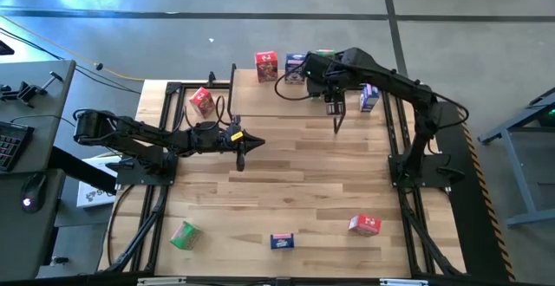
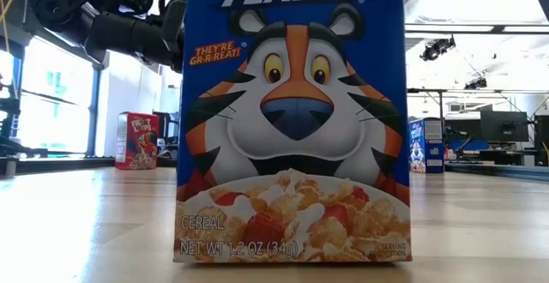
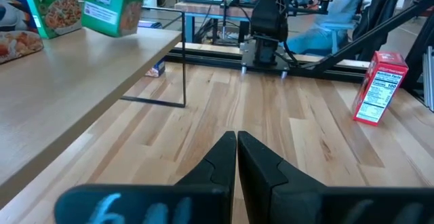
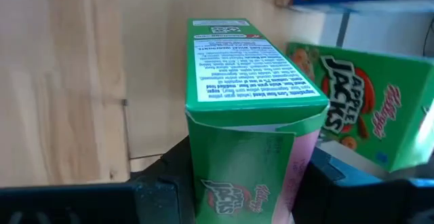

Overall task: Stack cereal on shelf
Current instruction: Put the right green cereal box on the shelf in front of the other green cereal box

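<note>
In the high view, the right gripper (image 1: 327, 85) hung over the shelf (image 1: 260, 100) in the upper middle of the frame. Its wrist camera showed its fingers (image 4: 163, 173) clamped on either side of a green cereal box (image 4: 247, 125), held upright between them. A second green Apple Jacks box (image 4: 369, 105) stood just beside it, to the right in that picture, on the pale shelf board.

On the shelf, the high view showed a red box (image 1: 266, 65) at the upper middle and a blue box (image 1: 295, 68) just to its right, close to the right gripper. Another blue box (image 1: 369, 98) lay to the right of that gripper, and a red box (image 1: 201, 101) sat at the shelf's left end.

The left gripper (image 1: 246, 144) rested at centre left of the high view, over the bare table (image 1: 295, 182), its fingers (image 3: 224, 159) pressed together with nothing between them. It was well apart from every box.

Along the lower edge of the high view, three boxes remained on the table: green (image 1: 184, 235) at lower left, blue (image 1: 282, 241) at lower middle and red (image 1: 364, 225) at lower right. The low view was filled by that blue Frosted Flakes box (image 2: 292, 116).
</note>
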### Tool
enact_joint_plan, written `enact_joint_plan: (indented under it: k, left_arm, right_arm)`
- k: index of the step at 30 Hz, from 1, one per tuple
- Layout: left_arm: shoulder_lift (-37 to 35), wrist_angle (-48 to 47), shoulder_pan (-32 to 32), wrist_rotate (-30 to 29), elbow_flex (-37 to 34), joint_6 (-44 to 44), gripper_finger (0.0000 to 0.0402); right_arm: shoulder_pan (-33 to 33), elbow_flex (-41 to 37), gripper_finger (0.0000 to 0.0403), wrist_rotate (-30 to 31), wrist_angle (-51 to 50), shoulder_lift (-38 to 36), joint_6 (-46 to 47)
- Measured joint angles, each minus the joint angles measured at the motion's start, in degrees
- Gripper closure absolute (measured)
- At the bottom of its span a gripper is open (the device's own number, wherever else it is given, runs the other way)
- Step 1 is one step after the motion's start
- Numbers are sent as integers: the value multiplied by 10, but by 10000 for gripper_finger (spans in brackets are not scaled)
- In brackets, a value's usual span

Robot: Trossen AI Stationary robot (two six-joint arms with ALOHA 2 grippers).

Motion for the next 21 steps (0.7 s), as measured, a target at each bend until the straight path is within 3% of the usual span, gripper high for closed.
enact_joint_plan:
  k: [13,21]
  left_arm:
    - [0,0,0,9,0,0,394]
    - [0,-1,0,11,0,0,394]
  right_arm:
    - [-40,0,250,29,17,16,-9]
    - [-39,0,211,51,29,20,-8]
